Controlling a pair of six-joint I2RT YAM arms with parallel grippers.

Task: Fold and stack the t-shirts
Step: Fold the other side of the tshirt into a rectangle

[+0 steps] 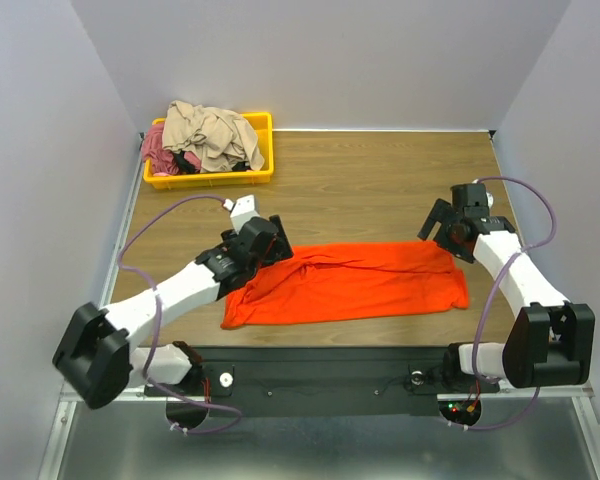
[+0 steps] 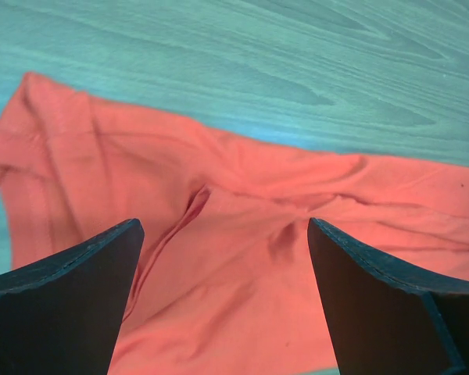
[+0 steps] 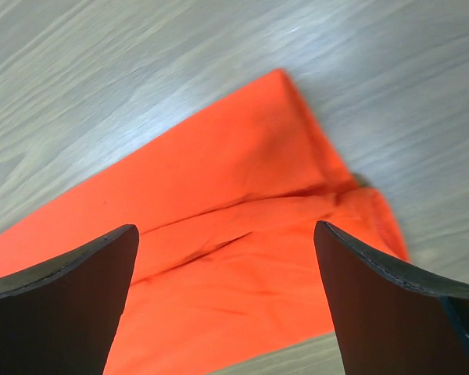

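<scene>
Left end effector (image 1: 268, 243) and right end effector (image 1: 443, 232) both released, jaws wide, nothing grasped, over opposite ends of bright orange-red cloth t-shirt (image 1: 350, 282), lying as a long band on wooden table (image 1: 380, 180). Risks: pinching top layer only, undoing fold; wrinkled left end bunching. Beige-tan t-shirt (image 1: 210, 130) and dusty-pink t-shirt (image 1: 158, 150) crumpled together in yellow plastic tray (image 1: 210, 181), likely to lift as one.

Robot lab test cell
Blank pale walls (image 1: 330, 60) box in the wood-grain bench (image 1: 380, 180) beyond the jaws; a black mounting rail (image 1: 320, 380) sits behind them.
</scene>
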